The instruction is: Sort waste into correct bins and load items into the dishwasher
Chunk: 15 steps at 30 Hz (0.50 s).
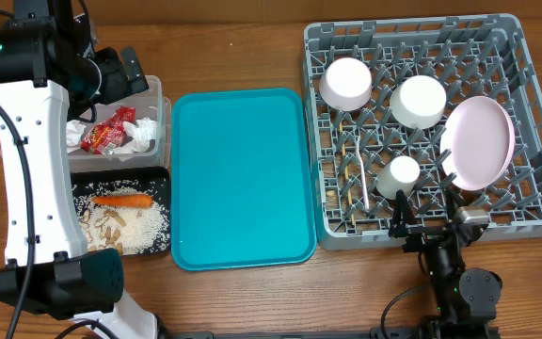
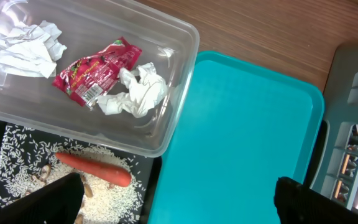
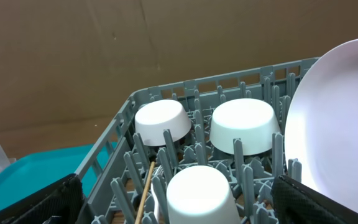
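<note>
The clear tub point(image 1: 162, 121) at the left holds the red-orange wrapper point(image 1: 107, 130) point(image 2: 96, 71) and crumpled white napkins point(image 1: 143, 134) point(image 2: 137, 92). The black tray point(image 1: 163, 175) in front of it holds rice-like crumbs, beige bits and the orange carrot piece point(image 1: 122, 200) point(image 2: 94, 170). The grey dish rack point(image 1: 422, 132) holds two white bowls point(image 1: 346, 83) point(image 1: 418, 100), the pale plate point(image 1: 478, 141), the small white cup point(image 1: 403, 175) point(image 3: 197, 193), the white fork point(image 1: 359, 175) and the chopstick point(image 3: 145, 186). My left gripper point(image 2: 179, 202) is open and empty above the bins. My right gripper point(image 3: 179, 202) is open and empty at the rack's front edge.
A large flat teal tray point(image 1: 241, 175) lies between the bins and the rack and has nothing on it. The left arm's white body point(image 1: 32, 160) stands along the table's left edge. The right arm's base point(image 1: 459, 273) is in front of the rack.
</note>
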Available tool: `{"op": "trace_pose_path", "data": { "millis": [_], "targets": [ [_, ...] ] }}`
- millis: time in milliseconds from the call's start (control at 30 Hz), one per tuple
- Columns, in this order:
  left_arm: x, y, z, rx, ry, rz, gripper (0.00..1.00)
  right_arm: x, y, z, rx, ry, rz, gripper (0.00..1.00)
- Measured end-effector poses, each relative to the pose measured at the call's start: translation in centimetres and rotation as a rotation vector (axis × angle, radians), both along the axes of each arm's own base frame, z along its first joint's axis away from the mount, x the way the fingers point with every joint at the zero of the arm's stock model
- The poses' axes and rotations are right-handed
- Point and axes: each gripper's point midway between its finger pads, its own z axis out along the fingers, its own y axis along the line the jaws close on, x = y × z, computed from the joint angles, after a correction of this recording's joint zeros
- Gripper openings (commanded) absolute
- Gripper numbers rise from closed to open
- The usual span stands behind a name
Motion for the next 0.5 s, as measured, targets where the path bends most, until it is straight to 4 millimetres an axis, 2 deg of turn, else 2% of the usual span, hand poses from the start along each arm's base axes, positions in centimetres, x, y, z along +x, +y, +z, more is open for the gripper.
{"op": "trace_pose_path", "data": {
  "millis": [133,367,500],
  "targets": [
    [0.00,0.00,0.00,0.000,0.000,0.000,1.00,0.00,-0.01,0.00,-0.021,-0.002,0.000,1.00],
    [0.00,0.00,0.00,0.000,0.000,0.000,0.99,0.00,-0.02,-0.01,-0.177,-0.020,0.002,1.00],
    [0.00,0.00,0.00,0.000,0.000,0.000,1.00,0.00,-0.01,-0.02,-0.209,-0.023,0.004,1.00]
  ]
}}
